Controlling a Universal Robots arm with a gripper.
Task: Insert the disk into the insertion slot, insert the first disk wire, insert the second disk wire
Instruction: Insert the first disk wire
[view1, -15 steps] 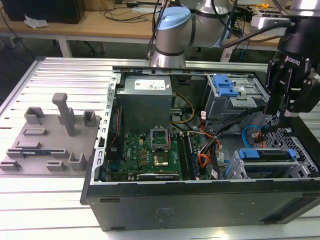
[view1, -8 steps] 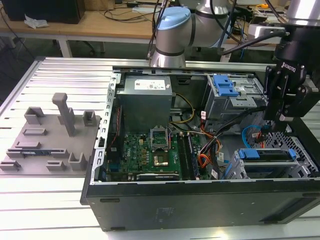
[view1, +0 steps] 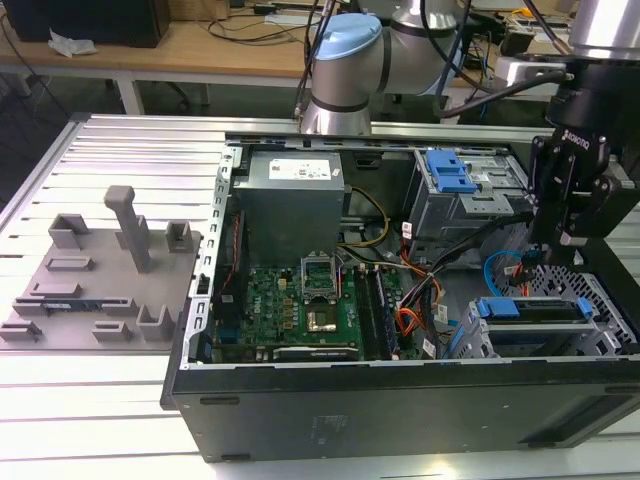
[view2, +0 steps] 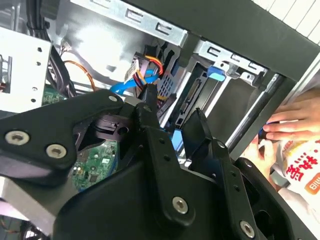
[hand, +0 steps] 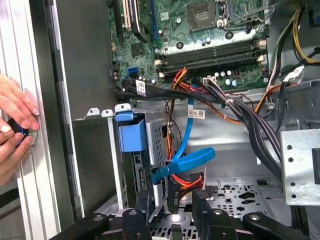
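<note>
grey perforated sheet-metal drive cage (view1: 600, 338), in the case corner on the exterior view's right, has the silver hard drive in its bright blue plastic carrier (view1: 500, 308) seated in it. black two-finger gripper (hand: 173, 199) hangs right beside the cage, fingers (hand: 202, 202) partly spread either side of a black plug on red-orange wires (hand: 173, 189) (gaps both sides, nothing clamped). flat blue cable (hand: 186, 159) loops close by. a person's hand (hand: 15, 122) sits outside the case wall.

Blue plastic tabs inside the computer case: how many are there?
3. One tab tops the larger grey bay toward the back; the other two are on the disk, seated in the insertion slot. Others may be hidden.
</note>
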